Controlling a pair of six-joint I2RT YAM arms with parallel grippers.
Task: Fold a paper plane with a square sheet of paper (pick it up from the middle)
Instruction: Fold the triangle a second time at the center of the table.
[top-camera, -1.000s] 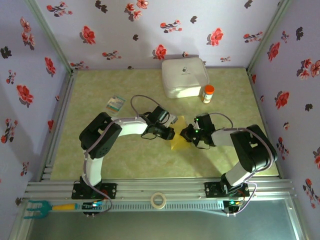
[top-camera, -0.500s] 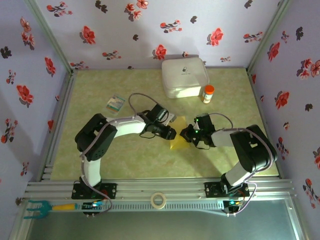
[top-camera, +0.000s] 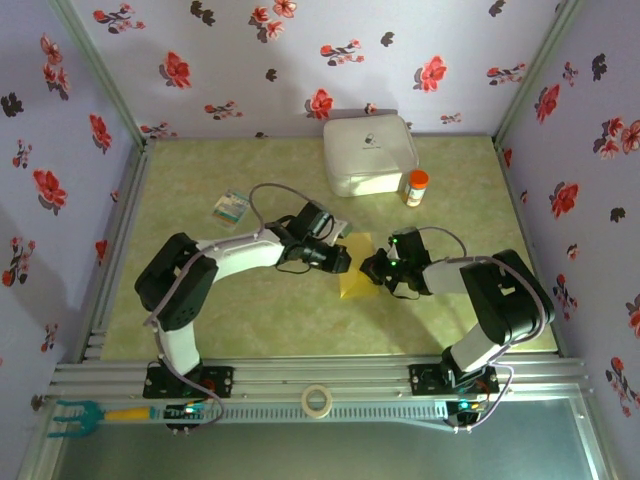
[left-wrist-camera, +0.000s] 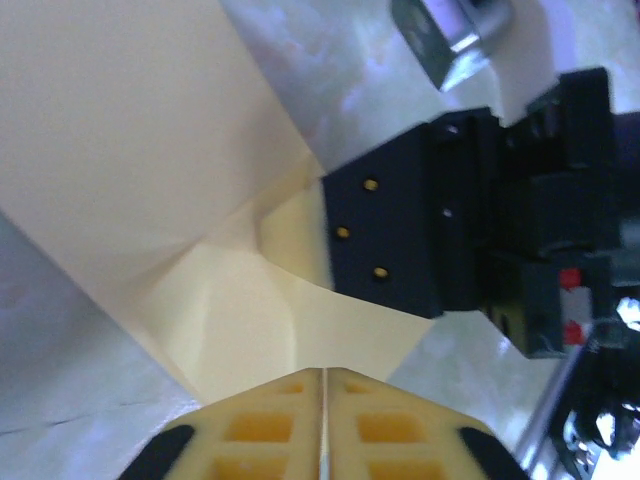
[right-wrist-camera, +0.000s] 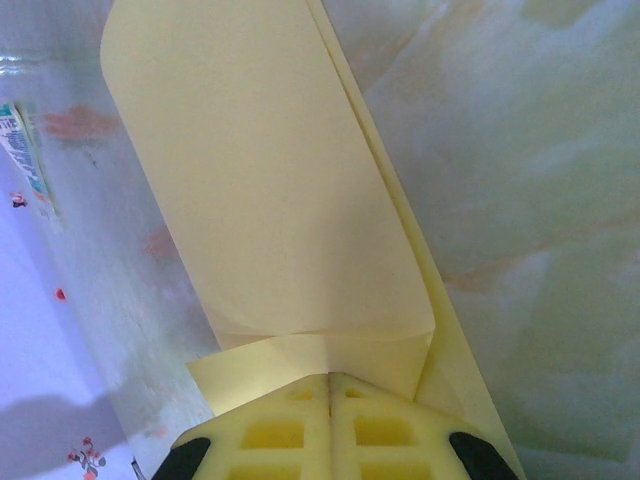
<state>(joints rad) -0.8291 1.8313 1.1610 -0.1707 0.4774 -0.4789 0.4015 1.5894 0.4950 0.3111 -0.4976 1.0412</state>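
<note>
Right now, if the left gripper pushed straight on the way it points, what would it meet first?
The folded thin yellow paper sheet, a little below and beyond the shut jaws of the left gripper; just beyond, probably the black body of the right gripper, depth unclear.

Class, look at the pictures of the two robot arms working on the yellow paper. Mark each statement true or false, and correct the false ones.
1. The yellow paper sits between the left gripper and the right gripper. True.
2. The white box stands close to the arm bases. False: it stands at the far end of the table.
3. An orange-capped bottle stands beside the white box. True.
4. The right gripper is wide open. False: its fingers are shut on the paper's edge.
5. The paper is flat, without folds. False: the right wrist view shows a flap folded over.
</note>
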